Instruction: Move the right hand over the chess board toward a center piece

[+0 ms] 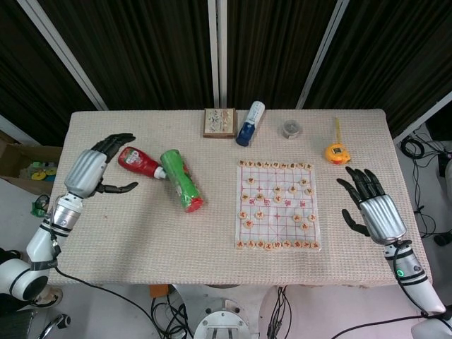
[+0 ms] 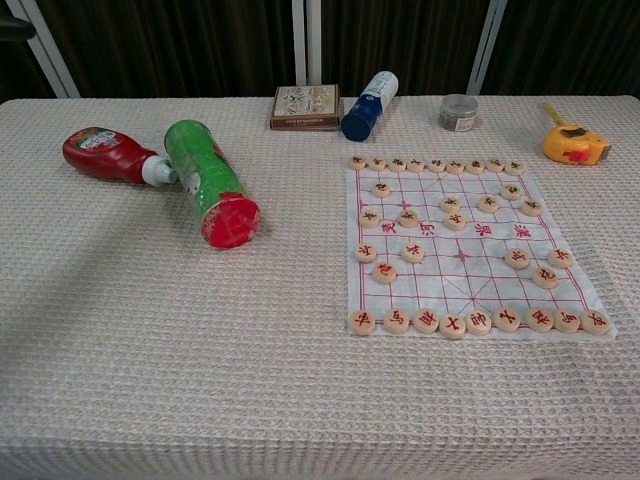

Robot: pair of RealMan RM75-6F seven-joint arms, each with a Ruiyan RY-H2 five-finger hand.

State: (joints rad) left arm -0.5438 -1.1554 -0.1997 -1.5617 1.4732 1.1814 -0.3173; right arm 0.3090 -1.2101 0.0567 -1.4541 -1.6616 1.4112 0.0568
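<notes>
A white chess board [image 1: 277, 205] [image 2: 465, 243] with red lines lies right of the table's middle, with several round wooden pieces on it. Pieces near its center [image 1: 277, 189] [image 2: 455, 221] stand free. My right hand [image 1: 371, 208] hovers open just right of the board, back up, fingers spread toward the far side, holding nothing. My left hand [image 1: 92, 169] is open at the table's left edge, beside the red ketchup bottle [image 1: 139, 162]. In the chest view only a dark fingertip [image 2: 12, 28] shows at the top left corner.
A green can [image 1: 181, 181] [image 2: 210, 182] lies next to the ketchup bottle [image 2: 108, 155]. Along the far edge sit a small box [image 1: 219, 122], a blue-and-white bottle [image 1: 250, 123], a grey tape roll [image 1: 290, 129] and a yellow tape measure [image 1: 337, 152].
</notes>
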